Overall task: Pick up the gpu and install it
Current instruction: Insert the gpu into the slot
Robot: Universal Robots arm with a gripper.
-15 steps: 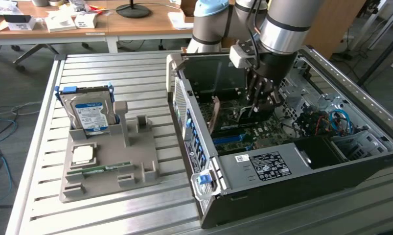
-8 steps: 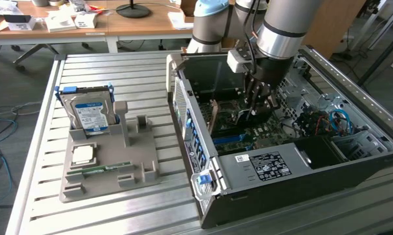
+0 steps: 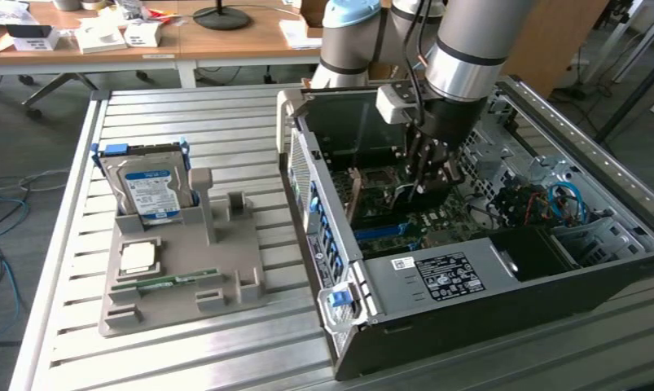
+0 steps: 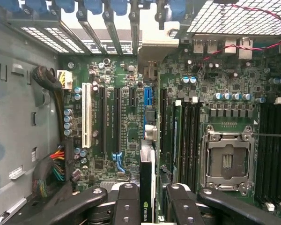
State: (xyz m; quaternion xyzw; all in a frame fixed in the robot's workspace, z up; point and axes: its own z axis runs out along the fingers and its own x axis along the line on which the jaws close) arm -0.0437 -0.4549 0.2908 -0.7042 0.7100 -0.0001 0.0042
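My gripper (image 3: 424,175) reaches down into the open computer case (image 3: 446,281), above the motherboard (image 4: 110,79). In the wrist view its black fingers (image 4: 129,206) are closed on either side of the gpu (image 4: 147,171), which I see edge-on: a thin green card with a black cooler block carrying a logo. The card's silver bracket (image 4: 154,47) points toward the case's rear slot openings (image 4: 107,33). The card hangs in line with the blue expansion slot (image 4: 148,98); I cannot tell whether it touches the slot.
The CPU socket (image 4: 227,161) and memory slots (image 4: 189,140) lie beside the card, and a cable bundle (image 4: 51,168) runs along the case wall. On the slatted table, a grey holder (image 3: 186,277) carries a hard drive (image 3: 147,187), a chip (image 3: 138,257) and a RAM stick (image 3: 180,281).
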